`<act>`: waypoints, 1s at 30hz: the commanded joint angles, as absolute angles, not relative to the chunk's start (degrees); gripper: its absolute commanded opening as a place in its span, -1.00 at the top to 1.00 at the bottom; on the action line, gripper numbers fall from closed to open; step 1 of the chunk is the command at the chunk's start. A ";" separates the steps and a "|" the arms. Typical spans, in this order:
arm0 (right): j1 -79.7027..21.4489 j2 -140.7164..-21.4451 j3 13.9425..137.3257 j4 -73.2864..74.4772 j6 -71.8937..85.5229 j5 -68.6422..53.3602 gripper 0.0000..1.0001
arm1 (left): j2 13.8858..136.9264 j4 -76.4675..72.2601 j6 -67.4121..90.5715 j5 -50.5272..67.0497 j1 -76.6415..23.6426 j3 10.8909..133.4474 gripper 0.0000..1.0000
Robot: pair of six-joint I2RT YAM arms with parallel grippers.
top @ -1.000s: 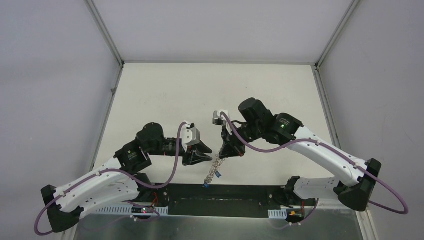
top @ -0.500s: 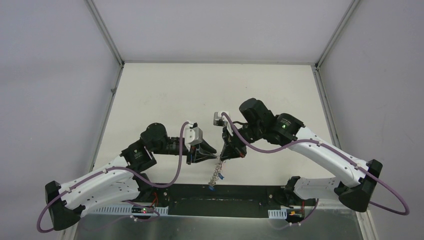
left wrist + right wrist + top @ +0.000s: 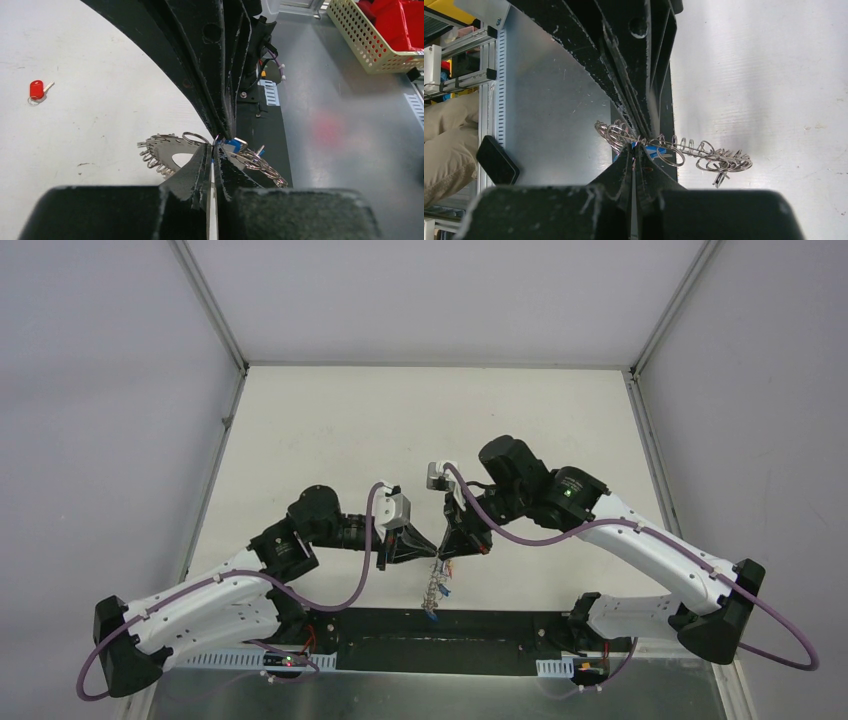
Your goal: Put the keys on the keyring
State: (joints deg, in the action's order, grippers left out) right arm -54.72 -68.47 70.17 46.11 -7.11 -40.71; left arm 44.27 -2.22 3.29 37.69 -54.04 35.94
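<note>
The keyring, a flat grey metal ring with many wire loops, hangs above the table's near edge between both grippers. My right gripper is shut on its upper rim; its wrist view shows the keyring edge-on just past its fingertips. My left gripper comes in from the left, its jaws pressed to a thin slit on the same rim of the keyring. A blue-tagged key hangs on the ring beside the tips. A red-tagged key lies alone on the white table.
A black base strip runs along the near table edge below the ring. A pale perforated basket holding red parts stands off the table. A black object and a beige sleeve or trouser lie beyond the metal shelf.
My left gripper has moved right up to the ring and closed its jaws on the rim. The ring now hangs straighter. The right arm has held still.
</note>
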 commanded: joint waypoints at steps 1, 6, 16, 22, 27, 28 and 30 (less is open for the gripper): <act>-54.89 -66.37 71.63 42.21 -6.21 -42.20 1.00 | 44.82 -4.81 3.52 39.59 -54.44 35.78 1.00; -54.84 -65.92 71.18 41.89 -6.22 -41.40 1.00 | 44.04 -4.83 3.65 39.56 -54.46 35.51 1.00; -54.89 -55.94 61.89 27.82 -0.26 -27.63 -0.20 | 37.41 -6.02 8.86 28.82 -54.42 33.81 1.00; -54.86 -45.54 50.07 10.84 5.35 -24.11 -0.40 | 34.17 -14.78 13.81 25.67 -54.40 31.18 1.00; -54.84 -43.80 47.19 3.83 5.99 -27.36 -0.28 | 33.78 -25.24 15.62 26.53 -54.41 28.93 1.00; -54.84 -44.04 47.14 3.18 6.04 -28.20 -0.22 | 34.01 -26.36 15.87 27.09 -54.45 28.88 1.00; -54.86 -44.64 47.13 1.40 6.13 -29.83 -0.11 | 34.46 -28.84 16.41 28.17 -54.45 28.68 1.00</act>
State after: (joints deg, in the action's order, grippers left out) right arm -54.72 -44.25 47.16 11.25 4.40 -27.35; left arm 34.59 -15.53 13.67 27.27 -54.04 28.45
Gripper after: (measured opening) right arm 0.595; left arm 0.008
